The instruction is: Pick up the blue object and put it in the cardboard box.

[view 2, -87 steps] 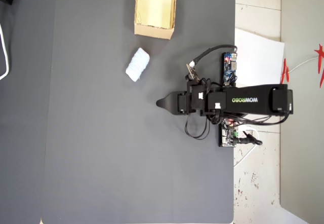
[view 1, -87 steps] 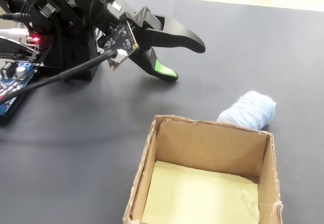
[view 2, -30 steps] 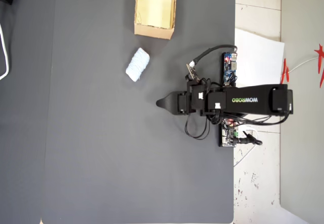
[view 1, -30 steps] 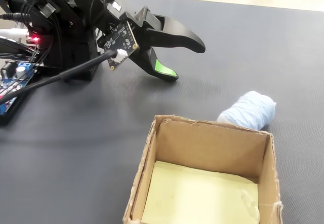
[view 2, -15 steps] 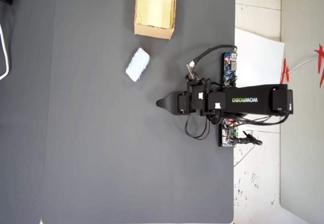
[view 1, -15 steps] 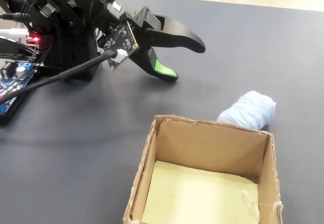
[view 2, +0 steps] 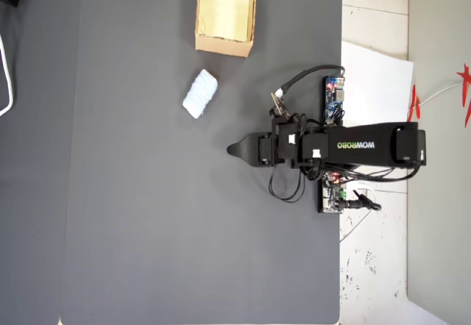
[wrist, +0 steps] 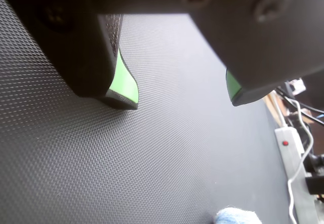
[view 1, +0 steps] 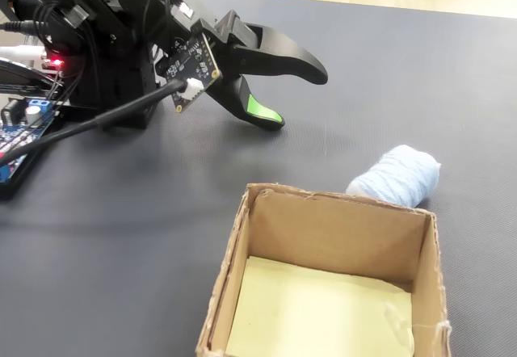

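Dark textured matting covers the surface [view 2: 147, 229]. On it the end effector [view 1: 295, 98] rests low with its 2 jaws spread apart and nothing between them. In the overhead view, the blue object [view 2: 199, 95] lies at about 11 o'clock from it, well apart, with the cardboard box [view 2: 225, 42] beyond at 12. A careless reach could nudge the soft bundle away. Nothing has moved since 2.9 s ago.
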Tool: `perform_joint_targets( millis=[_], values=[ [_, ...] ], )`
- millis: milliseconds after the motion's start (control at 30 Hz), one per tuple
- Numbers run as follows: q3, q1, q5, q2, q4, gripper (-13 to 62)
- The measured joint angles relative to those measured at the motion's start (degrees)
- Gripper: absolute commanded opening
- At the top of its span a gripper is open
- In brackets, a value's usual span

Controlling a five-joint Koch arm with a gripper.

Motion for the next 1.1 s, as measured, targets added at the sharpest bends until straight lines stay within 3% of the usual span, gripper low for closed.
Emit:
perform_joint_targets(
  millis=[867, 1100],
  values=[
    [0.09, -1.49, -0.26, 0.00, -0.44, 34.0],
    [-0.53, -1.67, -9.14, 0.00, -2.20, 34.3]
  ],
)
